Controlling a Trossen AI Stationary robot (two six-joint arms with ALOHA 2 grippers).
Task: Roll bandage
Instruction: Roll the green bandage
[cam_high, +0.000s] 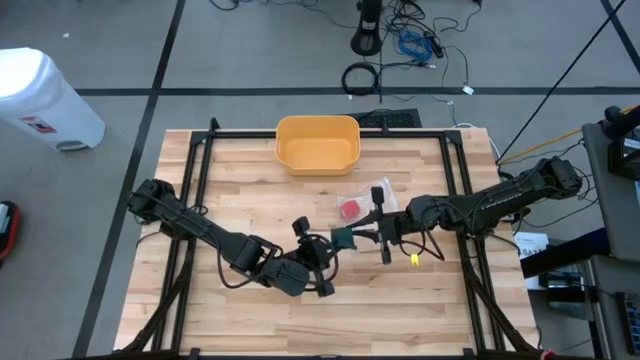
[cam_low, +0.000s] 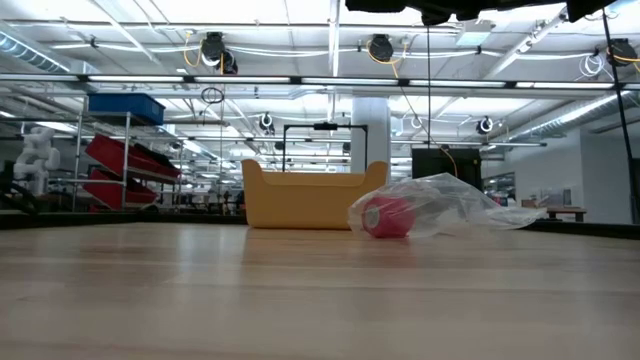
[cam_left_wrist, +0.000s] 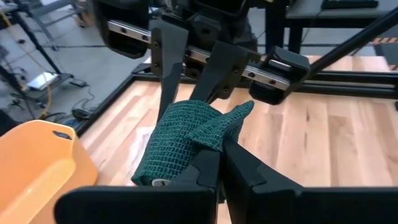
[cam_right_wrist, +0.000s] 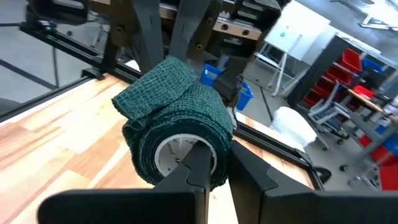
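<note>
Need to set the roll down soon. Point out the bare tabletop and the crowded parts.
Bare wood: the near table edge and both sides of the yellow bin. Crowded: mid-table, where the left gripper and right gripper share the green bandage roll, beside the plastic bag.

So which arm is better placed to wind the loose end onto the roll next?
Probably the left. The left gripper is pinching the green bandage's loose flap, while the right gripper clamps the roll at its core, so it serves as the anchor.

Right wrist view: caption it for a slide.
Both end effectors pinch a green bandage roll, its loose end folded over, above the wooden table.
</note>
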